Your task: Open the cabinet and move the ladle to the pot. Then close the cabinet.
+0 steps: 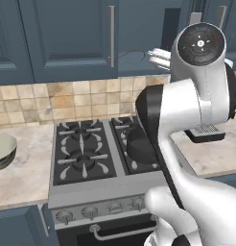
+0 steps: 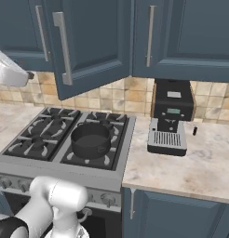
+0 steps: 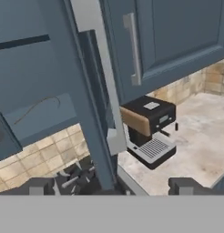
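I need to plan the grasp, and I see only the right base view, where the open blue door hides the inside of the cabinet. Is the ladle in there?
Observer: Yes. In the hand view, the slim ladle with a thin dark wire handle lies on the floor of the dark navy-blue wall cabinet.
Operator: Is the hand ready to take it?
Observer: The hand is open, fingers wide apart, nothing between them.
Operator: What is left of the stove?
Observer: In the left base view, a pale grey-green round bowl stands on the beige stone counter.
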Tool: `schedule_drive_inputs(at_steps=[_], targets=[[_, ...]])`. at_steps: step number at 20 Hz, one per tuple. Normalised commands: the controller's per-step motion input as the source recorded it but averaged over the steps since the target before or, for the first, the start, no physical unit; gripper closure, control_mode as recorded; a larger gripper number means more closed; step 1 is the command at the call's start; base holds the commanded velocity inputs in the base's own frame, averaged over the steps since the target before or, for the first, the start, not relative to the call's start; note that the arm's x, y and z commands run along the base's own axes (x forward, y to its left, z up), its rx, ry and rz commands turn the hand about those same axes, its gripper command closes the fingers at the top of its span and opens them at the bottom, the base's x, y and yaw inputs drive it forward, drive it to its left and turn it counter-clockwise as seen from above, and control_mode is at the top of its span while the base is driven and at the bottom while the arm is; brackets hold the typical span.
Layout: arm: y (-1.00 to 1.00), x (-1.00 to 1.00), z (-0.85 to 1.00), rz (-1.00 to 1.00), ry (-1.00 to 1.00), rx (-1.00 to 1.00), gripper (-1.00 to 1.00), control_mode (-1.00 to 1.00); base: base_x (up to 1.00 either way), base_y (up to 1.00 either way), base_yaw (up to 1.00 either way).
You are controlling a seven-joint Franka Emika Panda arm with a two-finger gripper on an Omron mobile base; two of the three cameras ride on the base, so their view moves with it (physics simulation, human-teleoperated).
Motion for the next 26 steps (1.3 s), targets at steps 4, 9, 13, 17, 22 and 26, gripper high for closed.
schedule_drive_inputs(at_steps=[4, 9, 13, 17, 22, 26], targets=[[1.0, -0.73, 0.0, 0.02, 0.0, -0.09, -1.0, -1.0, 0.0, 0.0, 0.0], [0.87, 0.01, 0.0, 0.01, 0.01, -0.04, -1.0, -1.0, 0.0, 0.0, 0.0], [0.37, 0.79, 0.0, -0.06, 0.01, -0.01, -1.0, -1.0, 0.0, 0.0, 0.0], [0.04, 0.81, 0.0, -0.11, 0.0, 0.0, -1.0, -1.0, 0.0, 0.0, 0.0], [-0.2, 0.46, 0.0, -0.11, 0.0, -0.01, -1.0, -1.0, 0.0, 0.0, 0.0], [-0.42, 0.21, 0.0, -0.09, 0.0, -0.02, -1.0, -1.0, 0.0, 0.0, 0.0]])
